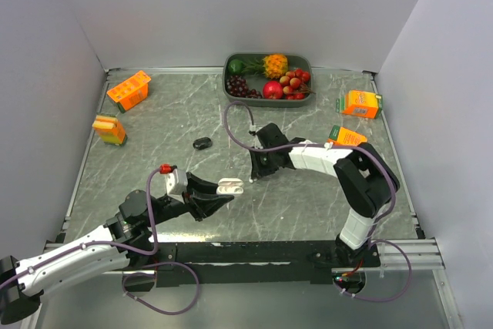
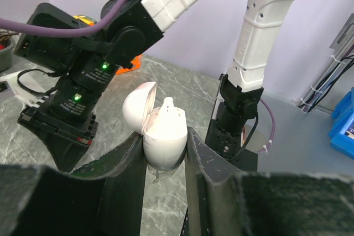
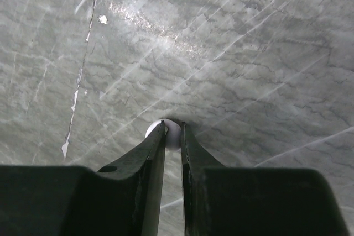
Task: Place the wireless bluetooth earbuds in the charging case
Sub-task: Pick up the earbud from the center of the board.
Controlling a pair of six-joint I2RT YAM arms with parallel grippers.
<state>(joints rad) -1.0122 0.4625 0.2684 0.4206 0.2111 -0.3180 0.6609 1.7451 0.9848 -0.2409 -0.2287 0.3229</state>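
Observation:
My left gripper [image 2: 164, 156] is shut on the white charging case [image 2: 164, 136] and holds it off the table with its lid [image 2: 137, 106] hinged open. A white earbud [image 2: 168, 104] pokes up from the case's body. In the top view the case [image 1: 229, 186] sits between the left fingers, just left of the right arm's wrist. My right gripper [image 3: 172, 129] points down at a slant at the marble table, its two fingertips pinching a second white earbud [image 3: 173, 136] that rests on the surface. In the top view the right gripper [image 1: 255, 175] hides most of that bud.
A small black rounded object [image 1: 202, 142] lies on the table behind the left gripper. A grey tray [image 1: 228, 82] of fruit stands at the back. Orange cartons lie at the back left [image 1: 129, 90], the left [image 1: 109, 129], and the right [image 1: 360, 103].

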